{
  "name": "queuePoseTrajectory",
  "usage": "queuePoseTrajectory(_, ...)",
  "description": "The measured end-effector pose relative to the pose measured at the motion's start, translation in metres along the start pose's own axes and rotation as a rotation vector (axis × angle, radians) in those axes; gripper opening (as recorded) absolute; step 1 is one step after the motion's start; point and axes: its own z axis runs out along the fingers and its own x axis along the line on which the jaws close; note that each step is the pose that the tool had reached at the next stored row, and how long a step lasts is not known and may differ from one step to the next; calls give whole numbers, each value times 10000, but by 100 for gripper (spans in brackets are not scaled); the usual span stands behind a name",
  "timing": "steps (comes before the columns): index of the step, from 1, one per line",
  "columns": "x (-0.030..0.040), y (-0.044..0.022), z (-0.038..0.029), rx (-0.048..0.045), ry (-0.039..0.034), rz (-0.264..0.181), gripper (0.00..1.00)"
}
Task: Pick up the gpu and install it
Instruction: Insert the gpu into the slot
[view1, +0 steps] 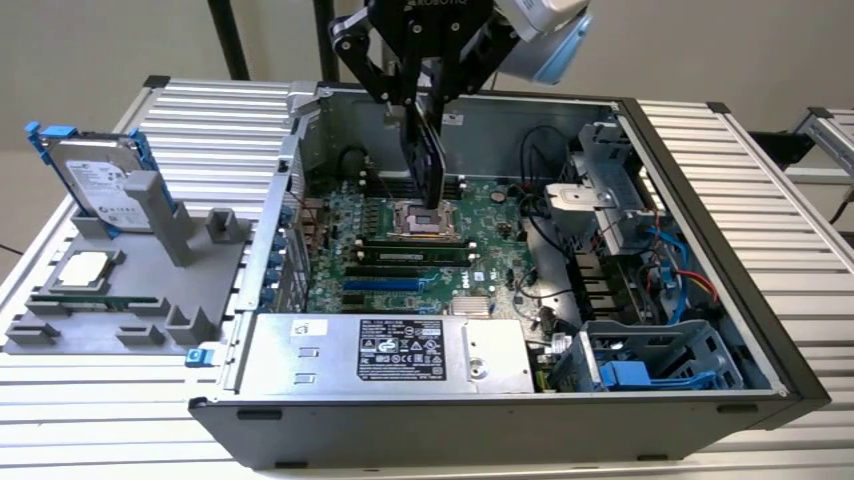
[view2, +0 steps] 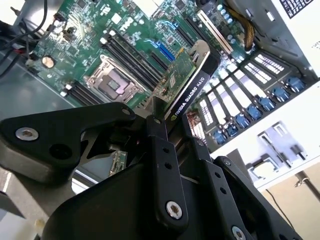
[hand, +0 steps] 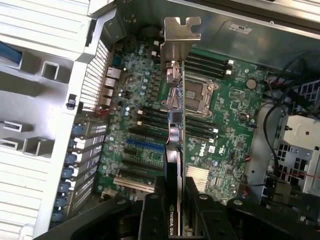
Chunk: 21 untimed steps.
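The gpu (view1: 430, 160) hangs edge-on inside the open computer case (view1: 694, 260), above the motherboard (view1: 514, 245) and close to the CPU socket (view1: 430, 222). My gripper (view1: 424, 100) is shut on its upper edge. The second wrist view has the green card with its black shroud (view2: 187, 82) sticking out from between the black fingers (view2: 159, 145). Seen in the first wrist view, the gpu's silver bracket (hand: 178, 37) points away from the gripper (hand: 172, 190), and the card (hand: 172, 150) hovers over the CPU socket and memory slots. The card is apart from the board, not seated.
On the exterior view's left, a grey fixture (view1: 127, 300) holds a silver hard drive with blue rails (view1: 100, 180) and a small square CPU chip (view1: 83, 268). The power supply (view1: 387, 350) fills the case's near side. A drive cage (view1: 654, 355) and cables (view1: 674, 280) sit on the exterior view's right.
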Motion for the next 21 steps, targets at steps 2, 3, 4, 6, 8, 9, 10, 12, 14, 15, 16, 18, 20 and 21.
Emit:
queuePoseTrajectory(2,0,0,0,-2,6,-100,0)
queuePoseTrajectory(3,0,0,0,-4,9,-154,0)
queuePoseTrajectory(4,0,0,0,-5,12,-207,0)
queuePoseTrajectory(6,0,0,-1,-8,18,-311,0)
queuePoseTrajectory(8,0,0,-1,-10,24,-415,0)
queuePoseTrajectory(9,0,0,-1,-12,27,-472,0)
queuePoseTrajectory(10,0,0,-1,-13,31,-527,0)
queuePoseTrajectory(12,0,0,-1,-16,37,-641,0)
queuePoseTrajectory(14,0,0,-2,-18,45,-754,0)
queuePoseTrajectory(15,0,0,-2,-19,47,-804,0)
queuePoseTrajectory(16,0,0,-3,-20,51,-861,0)
queuePoseTrajectory(18,0,0,-3,-23,58,-981,0)
queuePoseTrajectory(20,0,0,-2,-28,64,-1107,0)
queuePoseTrajectory(21,0,0,-2,-30,67,-1164,0)
